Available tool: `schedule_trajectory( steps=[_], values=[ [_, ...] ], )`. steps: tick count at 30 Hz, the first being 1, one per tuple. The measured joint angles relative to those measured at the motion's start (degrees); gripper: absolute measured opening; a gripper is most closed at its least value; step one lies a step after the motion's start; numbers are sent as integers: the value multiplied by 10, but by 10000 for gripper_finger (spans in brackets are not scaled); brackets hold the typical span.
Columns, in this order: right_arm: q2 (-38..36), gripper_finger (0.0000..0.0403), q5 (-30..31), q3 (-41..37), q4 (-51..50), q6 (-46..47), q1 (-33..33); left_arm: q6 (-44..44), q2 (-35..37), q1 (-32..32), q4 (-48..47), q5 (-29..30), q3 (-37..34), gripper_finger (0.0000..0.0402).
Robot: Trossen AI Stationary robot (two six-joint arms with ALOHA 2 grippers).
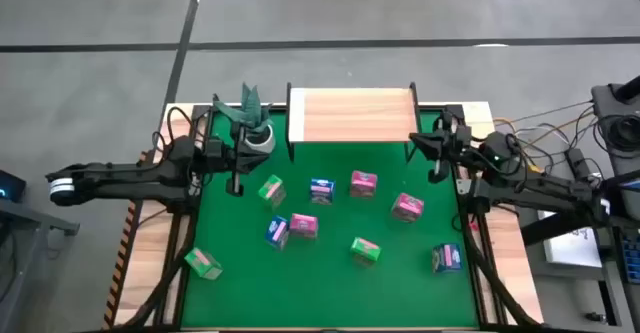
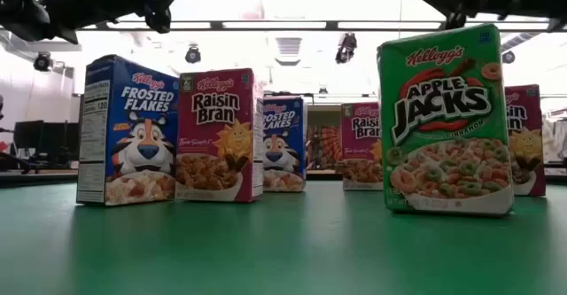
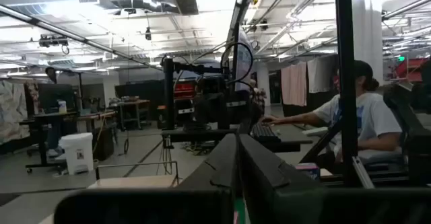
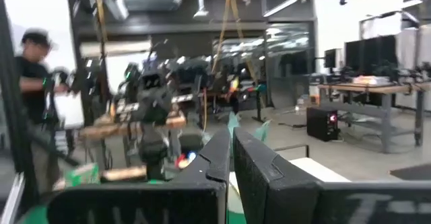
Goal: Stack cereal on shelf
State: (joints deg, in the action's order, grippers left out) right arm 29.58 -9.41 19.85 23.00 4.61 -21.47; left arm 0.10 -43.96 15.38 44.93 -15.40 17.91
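Note:
Nine small cereal boxes stand scattered on the green mat (image 1: pixel 330 293): green (image 1: pixel 270 189), (image 1: pixel 365 250), (image 1: pixel 204 263), blue (image 1: pixel 321 188), (image 1: pixel 277 232), (image 1: pixel 446 258), and pink (image 1: pixel 363 183), (image 1: pixel 407 207), (image 1: pixel 303 226). The low view shows a blue box (image 2: pixel 128 131), a pink box (image 2: pixel 217 135) and a green box (image 2: pixel 443 122) upright on their bottoms. The pale wooden shelf (image 1: pixel 350 113) stands at the far edge with nothing on it. My left gripper (image 1: pixel 243 123) (image 3: pixel 237 140) is shut and empty, left of the shelf. My right gripper (image 1: pixel 420 141) (image 4: pixel 230 138) is shut and empty, right of the shelf.
Wooden table edges (image 1: pixel 160 273) flank the mat. Cables and equipment (image 1: pixel 580 163) lie beyond the right edge. A seated person (image 3: pixel 363 123) and a standing person (image 4: pixel 34 89) show in the room behind. Open mat lies between the boxes and along the near edge.

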Motion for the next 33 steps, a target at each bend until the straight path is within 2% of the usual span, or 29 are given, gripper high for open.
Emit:
schedule_trajectory(
  steps=[6,15,25,33],
  values=[
    [68,9,4,56,-13,-61,64,-17,-2,0,0,0,6,0],
    [149,9,8,143,-133,-105,121,-59,-2,0,-2,-1,9,0],
    [219,9,142,237,-421,-91,154,-72,-2,0,-20,-1,12,0],
    [270,9,148,242,-438,-92,156,-80,-5,0,-24,-1,14,0]
  ],
)
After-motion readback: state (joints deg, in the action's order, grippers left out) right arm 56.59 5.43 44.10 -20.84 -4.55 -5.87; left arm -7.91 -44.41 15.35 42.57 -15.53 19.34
